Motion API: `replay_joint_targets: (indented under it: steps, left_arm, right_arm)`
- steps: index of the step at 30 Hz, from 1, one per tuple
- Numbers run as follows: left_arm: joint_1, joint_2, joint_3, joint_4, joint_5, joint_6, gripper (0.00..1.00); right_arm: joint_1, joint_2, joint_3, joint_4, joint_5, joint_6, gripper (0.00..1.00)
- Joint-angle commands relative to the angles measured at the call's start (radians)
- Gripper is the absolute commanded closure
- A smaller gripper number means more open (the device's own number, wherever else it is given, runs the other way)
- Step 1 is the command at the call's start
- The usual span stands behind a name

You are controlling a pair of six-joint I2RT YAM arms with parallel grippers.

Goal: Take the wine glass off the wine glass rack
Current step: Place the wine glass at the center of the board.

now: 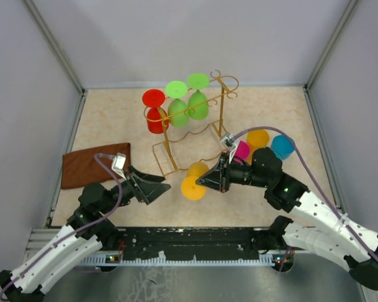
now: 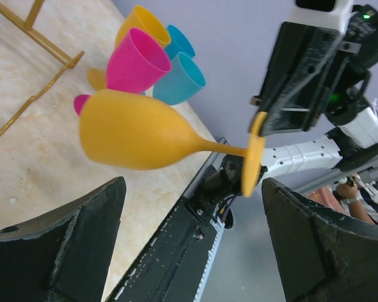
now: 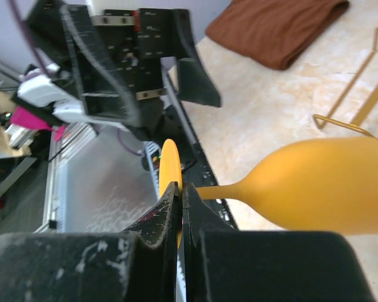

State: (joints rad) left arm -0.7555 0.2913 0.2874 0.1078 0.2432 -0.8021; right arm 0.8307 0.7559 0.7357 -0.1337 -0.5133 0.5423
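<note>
My right gripper [image 1: 206, 180] is shut on the foot [image 3: 169, 165] of an orange wine glass [image 1: 194, 179], holding it sideways above the table, off the rack. Its bowl [image 3: 324, 185] points toward the gold wire wine glass rack [image 1: 198, 123]. One red glass [image 1: 155, 113] and two green ones [image 1: 188, 104] still hang from the rack's rails. My left gripper [image 1: 164, 187] is open, just left of the orange glass. In the left wrist view the glass [image 2: 138, 129] lies across, above the wide-apart fingers [image 2: 82, 239], which touch nothing.
A brown cloth [image 1: 94, 165] lies at the table's left. Yellow [image 1: 257, 138], pink [image 1: 242, 150] and blue [image 1: 281, 146] glasses stand right of the rack, behind my right arm. The rack's wavy base frame [image 1: 176, 148] is close behind the held glass. Grey walls enclose the table.
</note>
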Motion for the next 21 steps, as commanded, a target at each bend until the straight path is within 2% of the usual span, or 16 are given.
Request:
replay_joint_targets:
  steps: [1,5,12,17,21]
  left_arm:
    - [0.001,0.016,-0.007,0.096,0.105,-0.024,0.07]
    - [0.0,0.064,-0.003,0.155,0.148,-0.053,0.09]
    - [-0.007,0.158,-0.061,0.346,0.164,-0.141,0.22]
    - [-0.049,0.224,-0.041,0.369,0.13,-0.117,0.22]
    - [-0.109,0.292,-0.007,0.365,0.076,-0.091,0.26]
  right_arm:
    - [0.005,-0.011,-0.077,0.239,0.122,0.01,1.0]
    - [0.006,-0.047,-0.148,0.346,0.168,0.022,1.0]
    - [0.005,-0.101,-0.259,0.5,0.179,0.085,1.0]
    - [0.006,-0.086,-0.266,0.557,0.202,0.106,1.0]
    - [0.005,-0.065,-0.257,0.563,0.202,0.098,1.0]
